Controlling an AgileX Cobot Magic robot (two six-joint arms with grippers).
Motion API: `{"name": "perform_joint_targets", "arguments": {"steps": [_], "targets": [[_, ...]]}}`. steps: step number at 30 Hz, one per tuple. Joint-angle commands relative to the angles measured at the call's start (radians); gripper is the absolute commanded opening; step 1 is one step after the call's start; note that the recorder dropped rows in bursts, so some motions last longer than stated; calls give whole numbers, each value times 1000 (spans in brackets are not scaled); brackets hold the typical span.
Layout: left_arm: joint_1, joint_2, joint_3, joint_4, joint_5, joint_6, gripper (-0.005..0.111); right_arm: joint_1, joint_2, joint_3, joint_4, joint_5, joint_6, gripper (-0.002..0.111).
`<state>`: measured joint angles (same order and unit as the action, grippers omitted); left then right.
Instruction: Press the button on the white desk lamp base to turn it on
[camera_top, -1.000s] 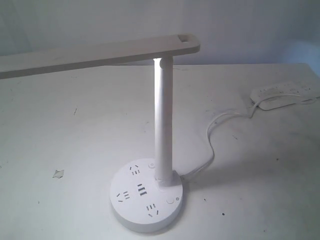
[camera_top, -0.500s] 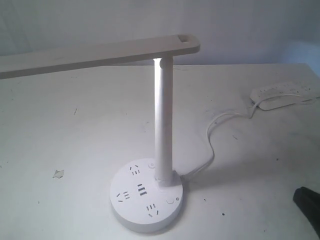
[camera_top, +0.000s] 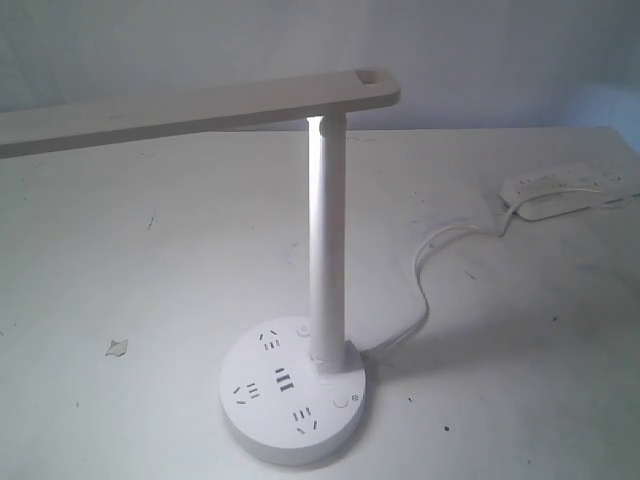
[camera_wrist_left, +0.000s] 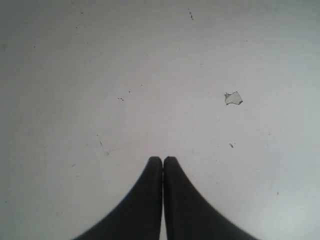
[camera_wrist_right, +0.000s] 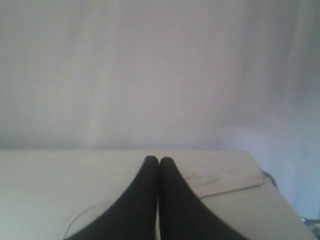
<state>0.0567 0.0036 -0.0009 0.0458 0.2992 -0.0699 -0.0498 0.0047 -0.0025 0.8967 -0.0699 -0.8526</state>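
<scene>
White desk lamp base (camera_top: 292, 420) unlit, button (camera_top: 340, 403) with sun mark just in front of pole (camera_top: 326, 240) foot in exterior view; plain button (camera_top: 303, 330) sits behind pole. Left gripper (camera_wrist_left: 163, 160) held with tips together over table (camera_wrist_left: 75, 75). Right gripper (camera_wrist_right: 159, 160) likewise together, well clear of pole. Joined tips judged best lowered straight onto button, light press applied, socket slots (camera_top: 283, 381) avoided
</scene>
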Motion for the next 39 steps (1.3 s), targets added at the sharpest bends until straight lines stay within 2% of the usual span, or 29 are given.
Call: {"name": "perform_joint_targets", "arguments": {"steps": [1,3,5,8,10,14,18,23,39], "targets": [[1,-4,1,0,7,-1,0,-6,-5,2,-3,-216,28,0],[1,-4,1,0,7,-1,0,-9,-5,2,-74,-240,34,0],[1,-4,1,0,7,-1,0,-10,-5,2,-250,-228,99,0],[1,-4,1,0,7,-1,0,-11,-5,2,-606,-174,305,0],[1,-4,1,0,7,-1,0,-11,-5,2,-775,-121,465,0],[1,-4,1,0,7,-1,0,-11,-5,2,-953,52,658,0],[1,-4,1,0,7,-1,0,-16,-5,2,-997,257,751,0],[1,-4,1,0,7,-1,0,-62,-5,2,-997,421,833,0],[1,-4,1,0,7,-1,0,-93,-5,2,-995,428,833,0]]}}
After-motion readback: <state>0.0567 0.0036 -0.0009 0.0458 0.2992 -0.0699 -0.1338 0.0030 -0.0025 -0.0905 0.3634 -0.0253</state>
